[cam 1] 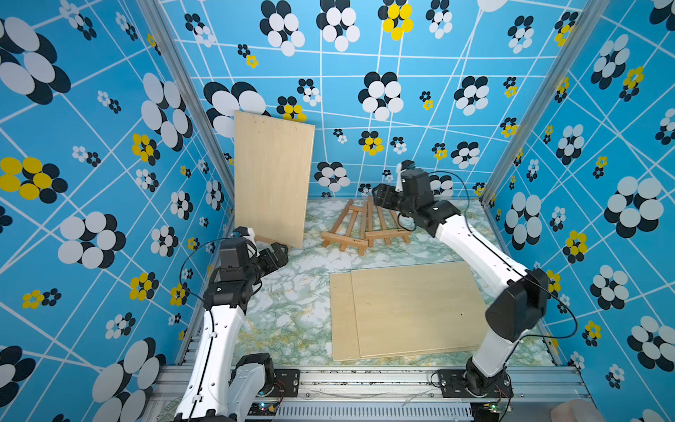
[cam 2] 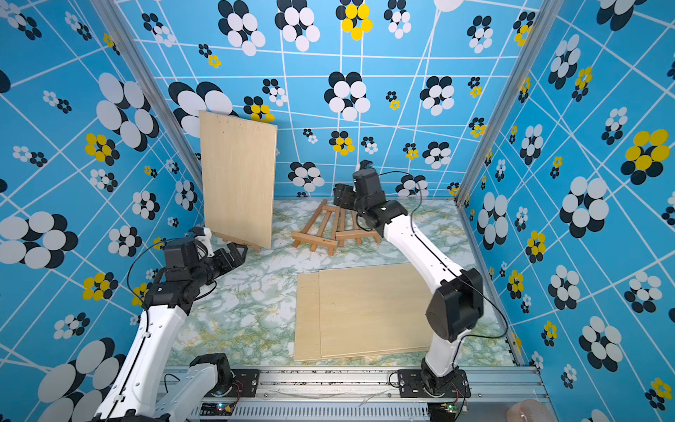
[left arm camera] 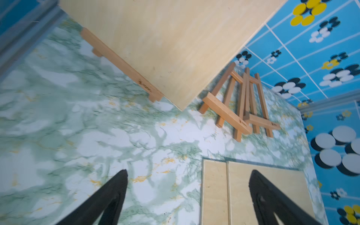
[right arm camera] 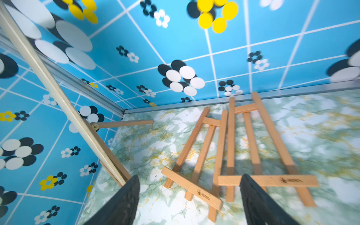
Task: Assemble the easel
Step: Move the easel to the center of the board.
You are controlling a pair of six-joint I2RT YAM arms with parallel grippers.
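Jaws wide and empty, we hold our left gripper [cam 1: 280, 251] by the ten-o'clock board [cam 1: 274, 175], right gripper [cam 1: 378, 197] over twelve-o'clock easels [cam 1: 359, 228].

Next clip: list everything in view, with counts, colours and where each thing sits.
standing easel: one, light brown wood, far left corner of the table.
upright plywood board: one, pale wood, resting on the standing easel's ledge.
flat easels: two, light brown wood, lying side by side at the far centre.
flat plywood boards: two, pale wood, stacked at the near right.
table: one, green-white marble pattern.
walls: three, blue flower print, around the table.
left gripper: one, black, open, near the standing easel.
right gripper: one, black, open, over the flat easels.
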